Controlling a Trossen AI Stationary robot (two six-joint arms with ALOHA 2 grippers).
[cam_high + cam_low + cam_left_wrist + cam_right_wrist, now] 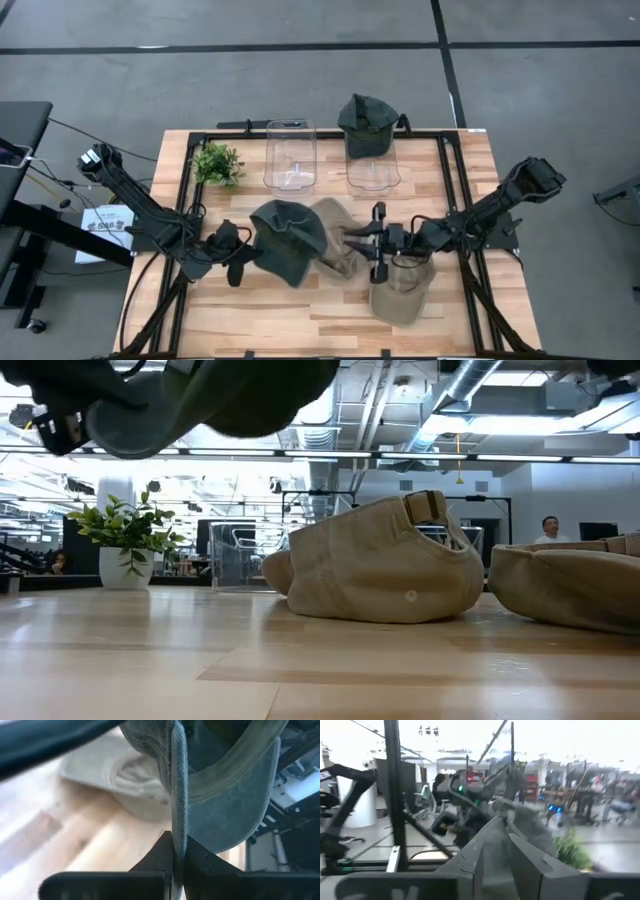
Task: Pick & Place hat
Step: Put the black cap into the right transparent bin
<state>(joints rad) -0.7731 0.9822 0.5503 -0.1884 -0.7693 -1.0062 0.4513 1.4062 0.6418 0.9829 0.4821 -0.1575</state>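
Two pincers meet at the green hat (pixel 288 238), lifted off the surface: left pincer (pixel 172 851) clamps its edge, right pincer (pixel 372 245) is closing on fabric; next likely the empty stand (pixel 290 155).

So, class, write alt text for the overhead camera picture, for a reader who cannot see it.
Two dark robot arms meet over a wooden table, one holding a dark green hat: the left gripper is shut on it, and the right gripper is still closing. Tan hats lie nearby; behind stand two clear stands, one wearing another green hat, and a small plant.
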